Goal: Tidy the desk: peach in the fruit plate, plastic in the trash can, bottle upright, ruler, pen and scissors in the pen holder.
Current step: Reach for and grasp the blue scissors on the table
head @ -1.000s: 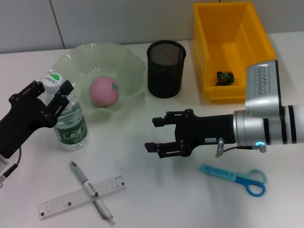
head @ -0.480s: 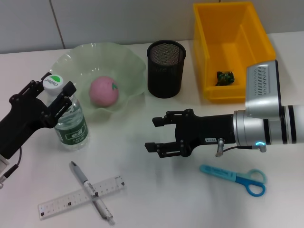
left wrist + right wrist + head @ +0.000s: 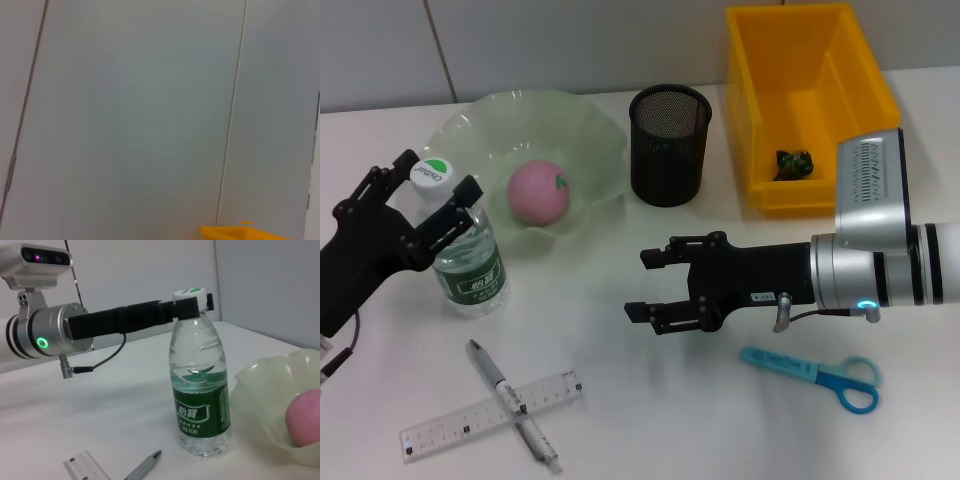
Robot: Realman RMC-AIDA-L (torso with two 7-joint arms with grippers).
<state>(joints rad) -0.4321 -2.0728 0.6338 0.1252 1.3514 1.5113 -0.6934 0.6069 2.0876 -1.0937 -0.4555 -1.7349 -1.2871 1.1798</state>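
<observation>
The clear bottle (image 3: 470,255) with a green label stands upright on the table beside the fruit plate (image 3: 590,125). My left gripper (image 3: 430,185) is open, one finger on each side of the bottle's white cap. In the right wrist view the bottle (image 3: 200,395) has its cap between my left gripper's fingers. The pink peach (image 3: 538,192) lies in the plate. A silver pen (image 3: 510,402) lies across the clear ruler (image 3: 490,415) near the front left. Blue scissors (image 3: 815,372) lie at the front right. My right gripper (image 3: 650,285) hovers open over the table's middle, holding nothing.
A black mesh pen holder (image 3: 669,145) stands behind the right gripper. The yellow trash can (image 3: 810,100) at the back right holds dark plastic (image 3: 794,163). The left wrist view shows a wall and the trash can's rim (image 3: 240,232).
My left gripper's fingers have spread wider around the bottle cap and the arm has drawn slightly left. The bottle stays upright. The right arm has not moved.
</observation>
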